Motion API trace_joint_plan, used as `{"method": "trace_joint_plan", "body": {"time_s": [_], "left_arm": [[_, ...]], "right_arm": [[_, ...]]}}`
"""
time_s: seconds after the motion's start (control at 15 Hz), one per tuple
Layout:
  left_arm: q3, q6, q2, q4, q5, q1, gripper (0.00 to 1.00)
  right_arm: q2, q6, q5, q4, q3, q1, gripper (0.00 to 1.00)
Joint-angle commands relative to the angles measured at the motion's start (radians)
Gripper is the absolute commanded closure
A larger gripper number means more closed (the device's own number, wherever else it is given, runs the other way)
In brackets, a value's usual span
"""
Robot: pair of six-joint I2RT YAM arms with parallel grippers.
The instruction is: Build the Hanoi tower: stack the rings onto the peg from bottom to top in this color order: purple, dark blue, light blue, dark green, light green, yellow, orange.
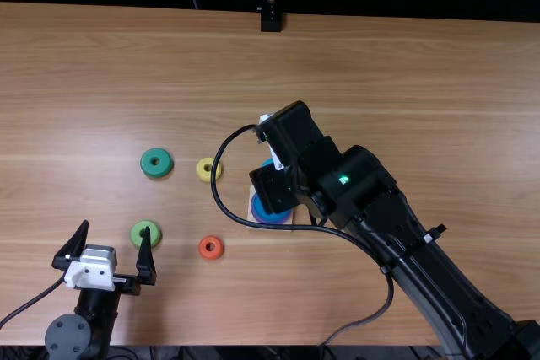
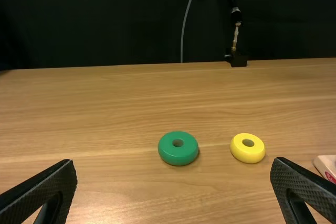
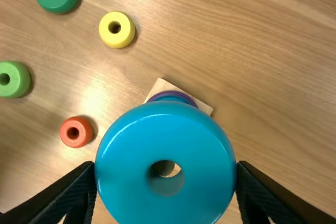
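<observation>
In the top view my right gripper [image 1: 277, 156] is over the peg base [image 1: 251, 223], partly hiding the dark blue ring [image 1: 272, 212] and the purple rim under it. The right wrist view has my right gripper [image 3: 166, 182] around the light blue ring [image 3: 126, 145]; behind it are the base [image 3: 202, 107] and purple ring [image 3: 188, 98]. The peg is hidden. My left gripper [image 1: 116, 229] stands open at the lower left, and the left gripper [image 2: 173, 182] has nothing between its fingers. Loose are dark green [image 1: 156, 163], yellow [image 1: 205, 169], light green [image 1: 139, 233] and orange [image 1: 211, 248] rings.
A black stand [image 1: 271, 21] is at the table's far edge. The right arm's dark cable [image 1: 291, 226] loops above the base and close to the yellow ring. The light green ring lies near the left gripper's right finger.
</observation>
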Motion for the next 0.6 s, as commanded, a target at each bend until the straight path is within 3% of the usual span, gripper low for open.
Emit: {"method": "trace_joint_plan", "body": {"time_s": [0.0, 0.13, 0.2, 0.53], "left_arm": [[-0.009, 0.006, -0.006, -0.045, -0.007, -0.008, 0.0], [-0.009, 0.006, -0.006, -0.045, -0.007, -0.008, 0.0], [-0.009, 0.006, -0.006, -0.045, -0.007, -0.008, 0.0], [-0.009, 0.006, -0.006, -0.045, -0.005, -0.008, 0.0]], "right_arm": [[-0.022, -0.005, 0.014, -0.004, -0.02, 0.016, 0.0], [-0.022, -0.005, 0.045, -0.002, -0.028, 0.027, 0.0], [-0.022, -0.005, 0.05, 0.002, -0.029, 0.03, 0.0], [-0.024, -0.001, 0.05, 0.046, 0.001, 0.019, 0.0]]}}
